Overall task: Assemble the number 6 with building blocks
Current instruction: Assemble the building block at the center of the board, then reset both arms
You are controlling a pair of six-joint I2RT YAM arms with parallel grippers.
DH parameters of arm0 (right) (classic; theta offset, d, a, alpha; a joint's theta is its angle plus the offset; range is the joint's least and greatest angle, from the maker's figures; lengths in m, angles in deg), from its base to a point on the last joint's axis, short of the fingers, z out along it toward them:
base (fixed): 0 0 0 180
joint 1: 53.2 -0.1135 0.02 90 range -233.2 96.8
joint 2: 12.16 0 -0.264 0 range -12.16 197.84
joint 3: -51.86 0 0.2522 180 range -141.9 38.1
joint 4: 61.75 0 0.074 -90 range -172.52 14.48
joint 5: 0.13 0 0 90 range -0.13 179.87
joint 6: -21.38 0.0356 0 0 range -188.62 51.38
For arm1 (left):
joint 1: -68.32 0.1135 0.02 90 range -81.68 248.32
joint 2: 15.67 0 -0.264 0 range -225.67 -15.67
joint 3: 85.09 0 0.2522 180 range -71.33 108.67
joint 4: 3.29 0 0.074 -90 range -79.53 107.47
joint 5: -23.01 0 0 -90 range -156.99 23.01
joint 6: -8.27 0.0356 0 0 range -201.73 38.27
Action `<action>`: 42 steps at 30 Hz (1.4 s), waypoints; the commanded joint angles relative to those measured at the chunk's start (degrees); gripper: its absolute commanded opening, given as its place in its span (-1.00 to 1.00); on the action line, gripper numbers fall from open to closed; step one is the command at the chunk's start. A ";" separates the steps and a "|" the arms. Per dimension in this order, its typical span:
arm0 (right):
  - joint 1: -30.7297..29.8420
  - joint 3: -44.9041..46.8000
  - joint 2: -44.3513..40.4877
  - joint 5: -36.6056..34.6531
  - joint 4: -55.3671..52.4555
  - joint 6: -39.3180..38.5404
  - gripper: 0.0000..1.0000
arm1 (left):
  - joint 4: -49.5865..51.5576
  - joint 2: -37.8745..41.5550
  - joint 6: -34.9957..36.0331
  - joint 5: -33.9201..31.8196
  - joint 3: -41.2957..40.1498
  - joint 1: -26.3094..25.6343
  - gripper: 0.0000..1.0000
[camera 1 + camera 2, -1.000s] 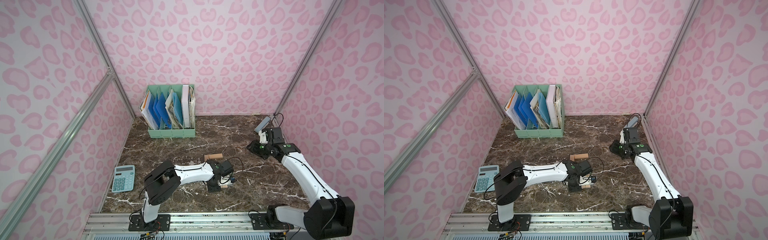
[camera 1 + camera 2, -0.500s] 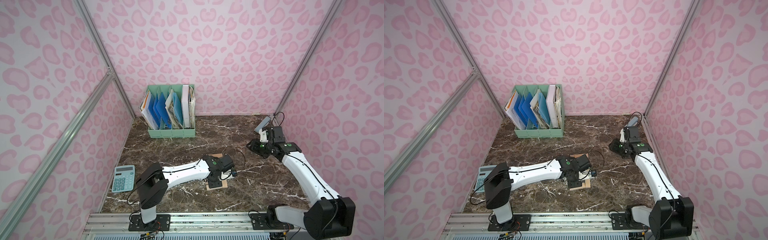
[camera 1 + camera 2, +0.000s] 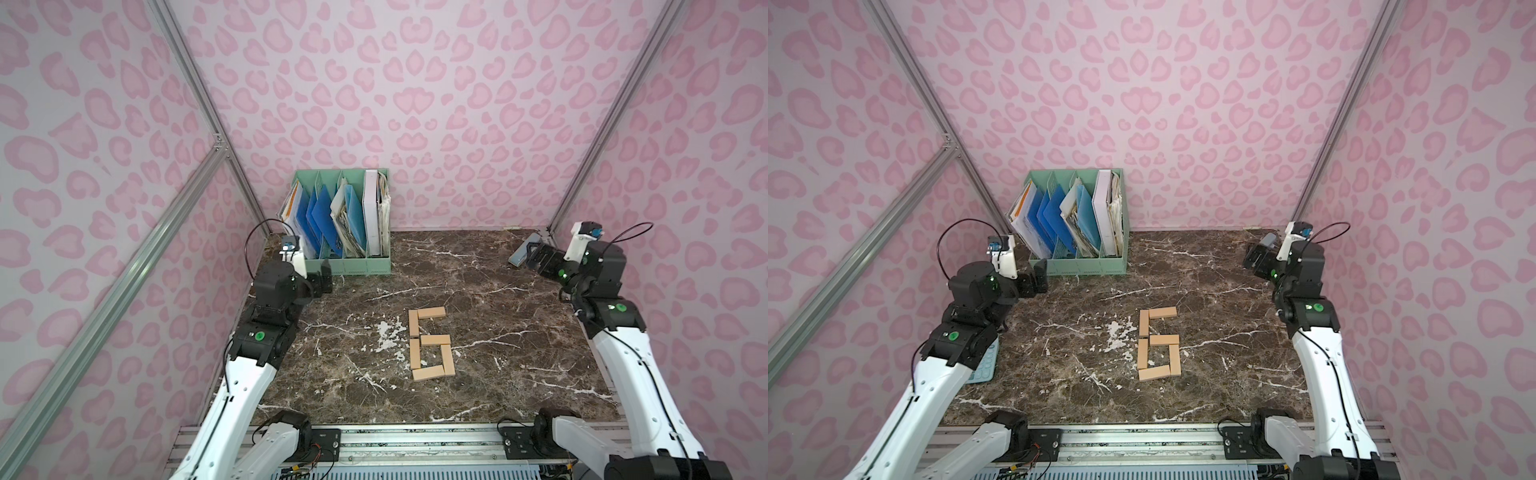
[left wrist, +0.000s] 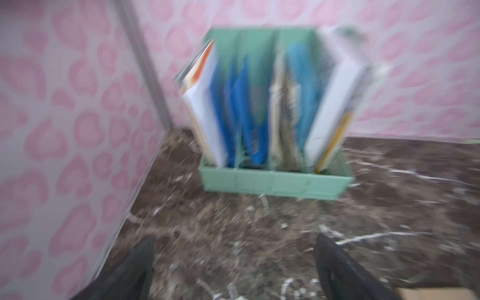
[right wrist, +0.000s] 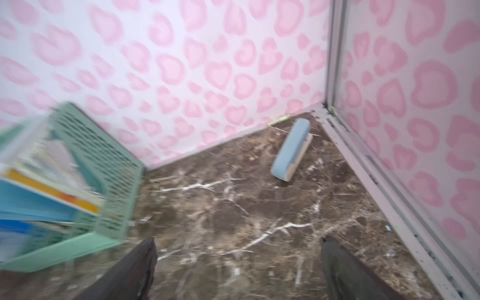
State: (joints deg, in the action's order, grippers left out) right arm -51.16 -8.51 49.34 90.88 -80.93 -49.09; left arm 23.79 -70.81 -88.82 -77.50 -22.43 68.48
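The number 6 (image 3: 430, 343) (image 3: 1158, 343) lies flat on the dark marble table (image 3: 498, 332), right of its middle, made of several tan building blocks laid end to end. Its top bar (image 3: 432, 312) points right. No gripper touches it. My left gripper (image 3: 326, 279) (image 3: 1036, 277) hovers at the back left, far from the figure, open and empty. In the blurred left wrist view its gripper (image 4: 233, 259) shows only marble between the spread fingers (image 4: 140, 270). My right gripper (image 3: 536, 257) (image 3: 1254, 259) (image 5: 237, 259) is open and empty at the back right corner.
A green file rack (image 3: 345, 232) (image 4: 275, 181) (image 5: 104, 161) full of folders stands at the back, just right of the left gripper. A grey-blue case (image 3: 521, 251) (image 5: 292, 148) lies by the back right corner. A calculator (image 3: 984, 365) peeks out under the left arm.
The left arm has drawn back from the blocks to the back left and its gripper has opened. The right gripper has opened too. The whole figure now lies uncovered.
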 commanded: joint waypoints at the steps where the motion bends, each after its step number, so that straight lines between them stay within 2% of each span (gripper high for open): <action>1: -0.02 17.88 2.48 -6.77 29.08 -16.27 0.99 | -12.76 -2.65 -4.36 3.41 -8.71 7.42 0.97; 4: 0.25 23.96 6.92 -3.71 39.35 -20.13 0.99 | -26.30 -7.91 -1.16 3.77 -16.33 7.58 0.98; 6: 0.16 24.78 9.42 -0.54 41.15 -21.90 0.99 | -26.97 -12.59 -0.82 3.45 -16.12 7.57 0.97; 11: 0.15 26.61 16.82 3.99 52.41 -19.87 0.99 | -34.78 -23.04 1.06 2.71 -16.84 7.70 0.97; 14: -0.15 26.47 21.94 5.33 59.08 -19.54 1.00 | -32.21 -27.30 1.14 6.91 -13.84 7.75 0.96; 17: -0.20 21.70 25.07 6.18 54.68 -20.99 1.00 | -29.28 -26.72 -0.52 14.17 -12.20 7.75 0.98; 21: 0.00 19.80 29.64 5.91 57.77 -18.44 1.00 | -35.57 -29.61 -1.22 16.07 -14.17 7.32 0.97; 23: 0.73 21.06 28.27 8.66 57.53 -18.84 1.00 | -32.68 -33.19 0.57 17.48 -10.43 7.35 0.97; 24: 0.99 24.59 26.56 10.28 61.56 -19.40 1.00 | -32.76 -34.34 1.16 17.89 -9.45 7.38 0.97; 26: 0.88 36.41 24.70 9.68 80.17 -19.45 1.00 | -37.20 -35.06 1.69 17.46 -10.91 7.39 0.97; 28: 0.63 44.41 29.92 5.58 103.79 -17.93 1.00 | -40.23 -33.51 2.40 17.76 -13.38 6.99 0.98; 29: 0.59 45.69 30.17 4.02 106.36 -17.45 1.00 | -44.19 -32.21 2.59 16.81 -16.43 6.64 0.97; 31: 0.60 44.34 27.94 3.53 100.34 -17.49 1.00 | -56.38 -30.21 1.28 8.33 -24.48 4.41 0.96; 33: 0.59 40.61 28.77 5.25 94.85 -17.71 1.00 | -80.51 -35.04 2.13 -1.61 -34.04 2.01 0.98; 34: 0.59 38.13 28.13 6.17 88.82 -18.25 1.00 | -87.10 -38.32 2.29 -2.60 -35.01 1.63 0.97; 36: 0.59 34.28 27.78 6.68 81.59 -18.46 1.00 | -73.22 -34.59 1.89 -3.27 -31.67 1.35 0.97; 38: 0.40 35.18 28.37 6.40 84.20 -18.48 1.00 | -53.91 -32.02 0.07 -3.54 -23.19 0.93 0.97; 39: 0.50 35.24 28.48 6.54 84.62 -18.28 1.00 | -58.18 -33.78 2.28 -6.04 -23.83 -0.46 0.98; 41: 0.54 34.90 28.05 6.56 83.02 -18.43 1.00 | -68.23 -36.07 4.44 -7.00 -26.77 -1.29 0.98; 42: 0.52 35.32 28.43 6.47 84.51 -18.30 1.00 | -68.98 -36.21 4.48 -6.99 -27.03 -1.30 0.98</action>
State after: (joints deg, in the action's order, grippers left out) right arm -50.59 26.81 77.49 96.98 2.85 -67.36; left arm -43.88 -105.60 -86.22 -80.56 -48.37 67.39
